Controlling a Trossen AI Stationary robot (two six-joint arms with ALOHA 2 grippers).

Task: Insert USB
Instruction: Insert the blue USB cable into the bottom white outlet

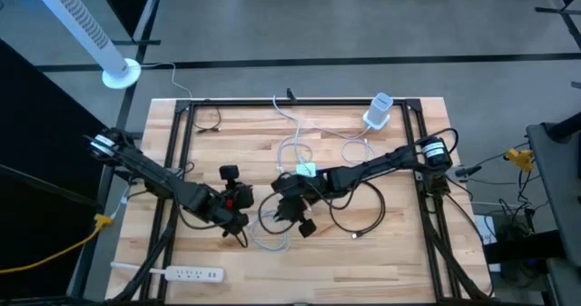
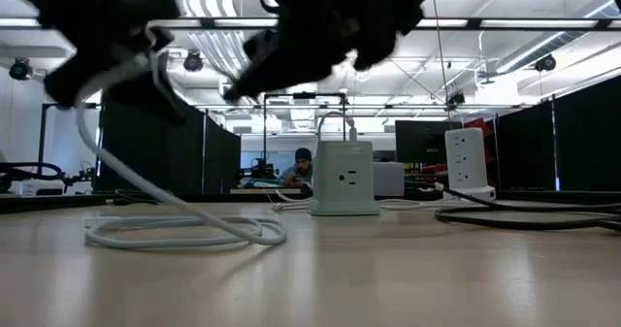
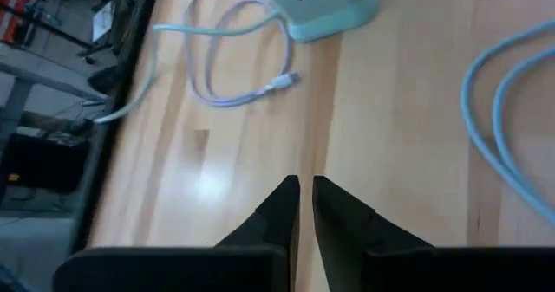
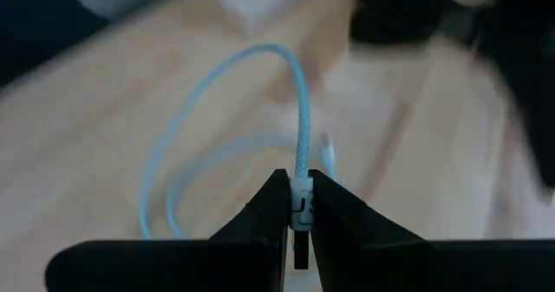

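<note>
USB cable (image 4: 299,166): pale blue, braided look, we have it pinched in the right gripper (image 4: 299,207), jaws closed tight on the cable near its plug end, the loop arching up past the fingers. In the high view the right gripper (image 1: 292,206) sits mid-table, the cable's white-blue coils (image 1: 292,152) strewn between the two grippers and toward the near edge.

Left gripper (image 3: 304,197): jaws nearly together, a thin gap showing, nothing between them. It hangs over bare wood, just left of the right gripper in the high view (image 1: 238,217).

Room: wooden table (image 1: 399,251) with plank grain, black frame rails along both sides and the far edge. Near-right part of the top lies open. A black cable (image 1: 359,217) loops just right of the grippers.

Mint-green charger block (image 1: 307,170), rounded corners, sits beside the right arm. White tower charger (image 1: 379,112) stands near the far right corner. White power strip (image 1: 186,272) at the near left edge.

No readable writing that we can make out.
</note>
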